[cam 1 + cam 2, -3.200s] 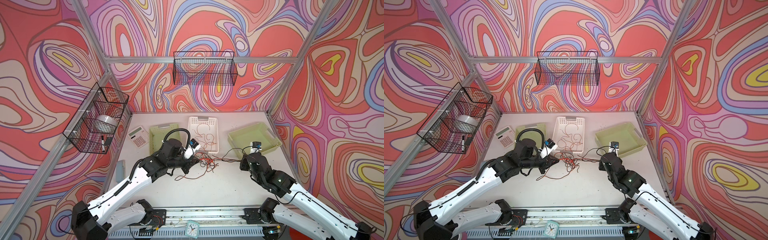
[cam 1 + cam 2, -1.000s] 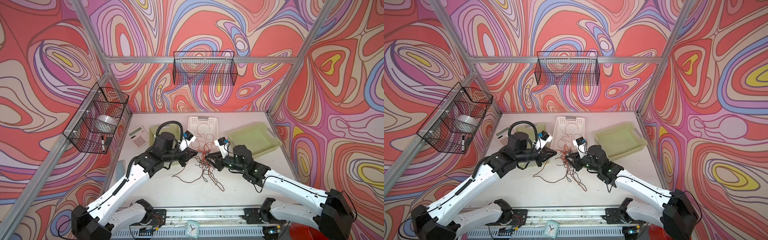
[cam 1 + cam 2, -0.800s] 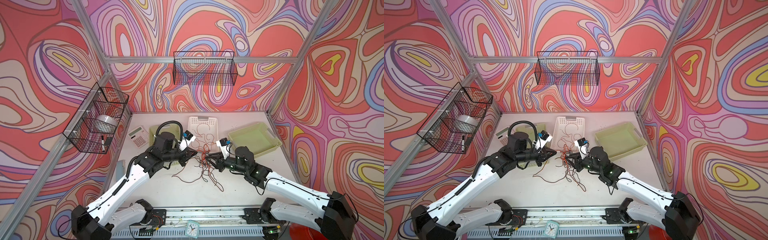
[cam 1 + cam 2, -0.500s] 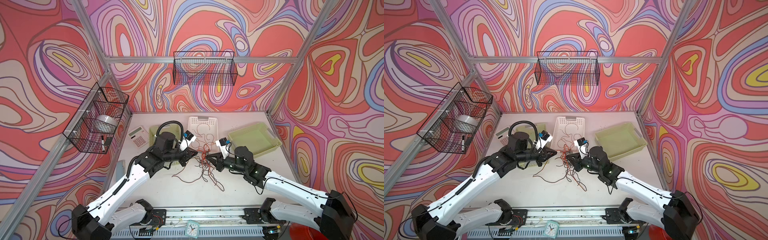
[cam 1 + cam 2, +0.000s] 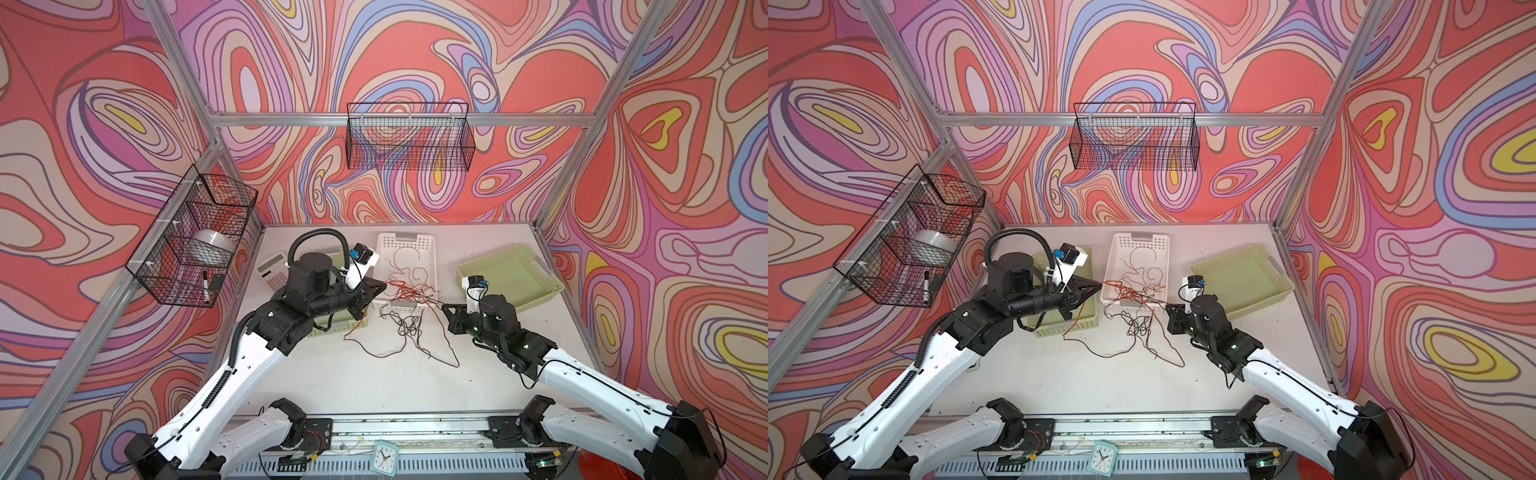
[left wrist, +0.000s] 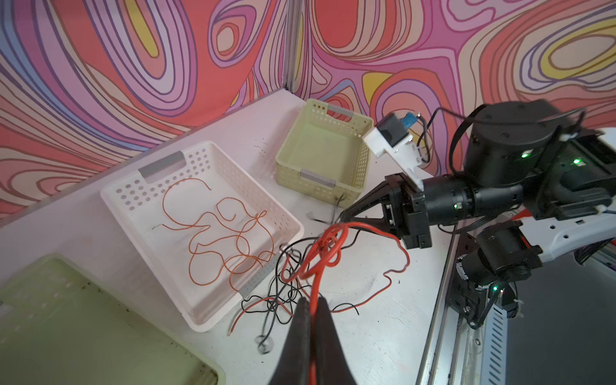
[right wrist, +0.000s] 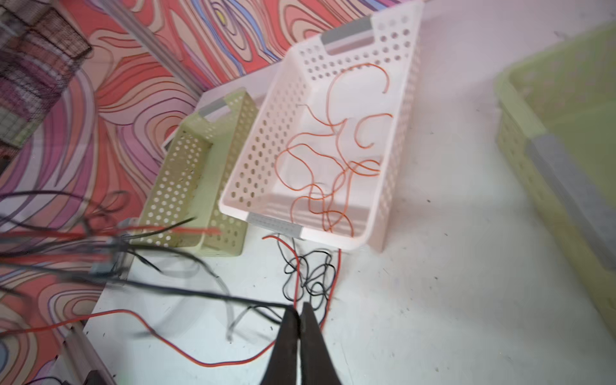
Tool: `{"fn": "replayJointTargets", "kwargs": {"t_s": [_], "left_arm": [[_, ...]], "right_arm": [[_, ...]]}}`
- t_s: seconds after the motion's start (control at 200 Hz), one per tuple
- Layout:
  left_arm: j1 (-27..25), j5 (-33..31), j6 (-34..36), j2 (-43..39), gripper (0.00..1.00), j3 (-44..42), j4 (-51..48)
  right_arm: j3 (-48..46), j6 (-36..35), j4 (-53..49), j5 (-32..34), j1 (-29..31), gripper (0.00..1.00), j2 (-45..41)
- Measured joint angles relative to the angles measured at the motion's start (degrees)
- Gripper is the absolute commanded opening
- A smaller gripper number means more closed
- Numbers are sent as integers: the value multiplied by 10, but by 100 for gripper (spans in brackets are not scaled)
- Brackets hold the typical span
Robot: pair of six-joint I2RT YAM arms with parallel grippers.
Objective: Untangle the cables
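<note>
left end effector: two tapered matte-black fingers pressed together on a glossy red wire, raised above the bench. right end effector: same slim black wedges, nipped tight on a thin black wire. between the two, cables strung up in a knot of red and black strands in front of the white basket; slack loops of black and red-brown trailing onto the pale, speckled bench below. inside that perforated white plastic basket, grey-taped at the handles, loose curly orange strands, apart from the knot. small green basket, also punched with round holes, just beside the white one; wide green basket off to the other side. calculator keys and clock numerals too small to read.
</note>
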Motion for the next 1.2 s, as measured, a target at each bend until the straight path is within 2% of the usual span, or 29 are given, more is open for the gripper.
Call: {"fn": "replayJointTargets", "kwargs": {"t_s": [0.255, 0.456, 0.511, 0.551, 0.671, 0.781, 0.886, 1.056, 1.202], "left_arm": [[24, -3, 25, 0, 0, 90, -42], [26, 19, 33, 0, 0, 99, -60], [28, 33, 30, 1, 0, 99, -58], [29, 42, 27, 1, 0, 97, -54], [29, 73, 10, 1, 0, 79, -29], [29, 97, -5, 7, 0, 54, -10], [29, 108, -13, 18, 0, 38, -2], [25, 110, -20, 24, 0, 29, 9], [14, 109, -26, 25, 0, 23, 24]], "right_arm": [[-31, 56, -113, 35, -37, 0, 66], [-31, 62, -152, 44, -47, 0, 81], [-30, 46, -157, 46, -47, 30, 70], [-29, 26, -157, 45, -48, 44, 52], [-15, -47, -135, 17, -50, 64, -28], [22, -113, -93, -30, -50, 70, -70], [58, -155, -50, -86, -50, 75, -66], [90, -181, 10, -176, -40, 76, -29], [122, -190, 33, -232, -6, 75, 9]]}}
